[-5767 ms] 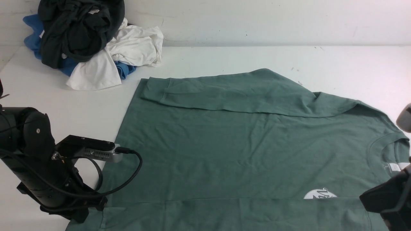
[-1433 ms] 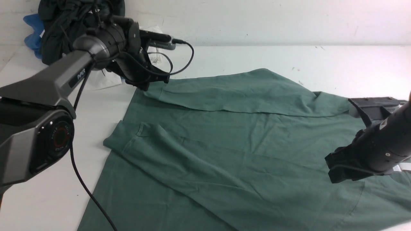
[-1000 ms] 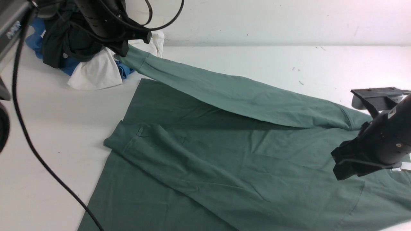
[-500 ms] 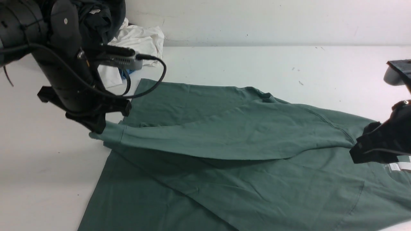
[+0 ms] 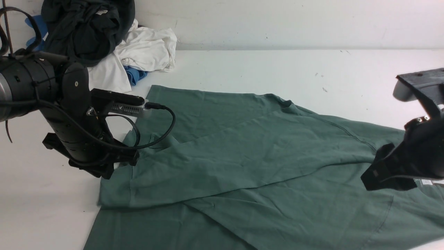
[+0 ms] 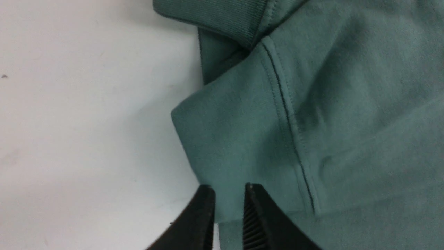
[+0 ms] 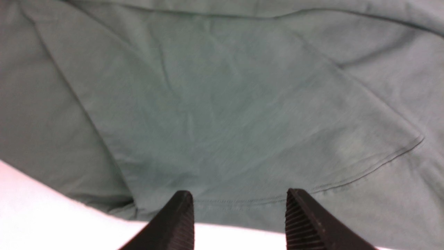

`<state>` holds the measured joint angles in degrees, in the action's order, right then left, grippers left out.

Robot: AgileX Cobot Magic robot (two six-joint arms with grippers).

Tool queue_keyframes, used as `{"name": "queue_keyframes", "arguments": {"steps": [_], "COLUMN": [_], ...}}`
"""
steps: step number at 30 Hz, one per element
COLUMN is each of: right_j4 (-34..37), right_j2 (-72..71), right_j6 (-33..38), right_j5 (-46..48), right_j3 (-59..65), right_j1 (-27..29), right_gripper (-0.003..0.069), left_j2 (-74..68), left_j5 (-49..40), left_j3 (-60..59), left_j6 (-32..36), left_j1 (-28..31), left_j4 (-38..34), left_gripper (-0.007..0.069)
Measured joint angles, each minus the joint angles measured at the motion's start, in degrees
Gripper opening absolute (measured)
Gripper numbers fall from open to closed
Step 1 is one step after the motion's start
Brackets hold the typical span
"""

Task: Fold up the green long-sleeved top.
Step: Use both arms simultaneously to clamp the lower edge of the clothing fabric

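One wrinkled green long-sleeved top (image 5: 263, 146)

1. The left claw (image 6: 228, 190) shows as two black ribbed fingers (image 6: 258, 222), parted by a narrow gap.
2. Through that gap shows the edge of a sleeve cuff (image 6: 229, 146) of the green long-sleeved top (image 6: 347, 104), lying flat.
3. A stitched seam (image 6: 288, 118) joins the cuff to the sleeve.
4. A ribbed band (image 6: 215, 15) of the same cloth lies just beyond the cuff.
5. The white counter (image 6: 86, 121) fills the rest, with one dark speck (image 6: 4, 76).
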<state>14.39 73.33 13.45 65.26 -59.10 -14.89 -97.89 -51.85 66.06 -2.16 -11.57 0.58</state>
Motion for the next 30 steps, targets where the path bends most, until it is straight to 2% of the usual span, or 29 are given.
{"name": "queue_keyframes", "arguments": {"steps": [3,8,13,14,15,19,26,30], "right_j4": [0.0,0.0,-0.5,-0.5,-0.9,-2.6,-5.0,-5.0], "right_j2": [0.0,-1.1,-5.6,-5.9,-7.7,-11.8,-13.9,-13.9], "right_j6": [0.1,0.1,-0.5,-0.5,-0.6,-0.7,-0.8,-0.8], "right_j5": [3.1,5.1,5.4,5.4,5.6,6.0,6.4,6.4], "right_j3": [0.0,0.0,0.0,0.0,0.0,0.0,0.0,0.0], "right_j1": [-1.4,-5.0,-12.0,-12.0,-14.0,-16.9,-17.4,-17.4], "right_gripper": [0.0341,0.0341,0.0341,0.0341,0.0341,0.0341,0.0341,0.0341], "left_j2": [0.6,5.9,13.2,13.5,14.7,15.5,15.5,14.5], "left_j5": [-1.1,-8.4,-14.2,-14.3,-14.5,-12.8,-0.1,6.0], "left_j3": [0.0,-0.4,-6.2,-6.7,-10.2,-20.4,-30.6,-32.6], "left_j6": [3.0,11.4,25.6,25.6,30.0,40.8,49.6,49.8], "left_j1": [-0.1,-3.2,-11.7,-11.7,-14.0,-17.0,-17.3,-17.3], "left_j4": [0.0,-0.6,-2.9,-3.0,-3.1,-3.1,-2.0,1.0], "left_gripper": [0.0288,0.042,0.0435,0.0435,0.0437,0.0437,0.0437,0.0437]}}
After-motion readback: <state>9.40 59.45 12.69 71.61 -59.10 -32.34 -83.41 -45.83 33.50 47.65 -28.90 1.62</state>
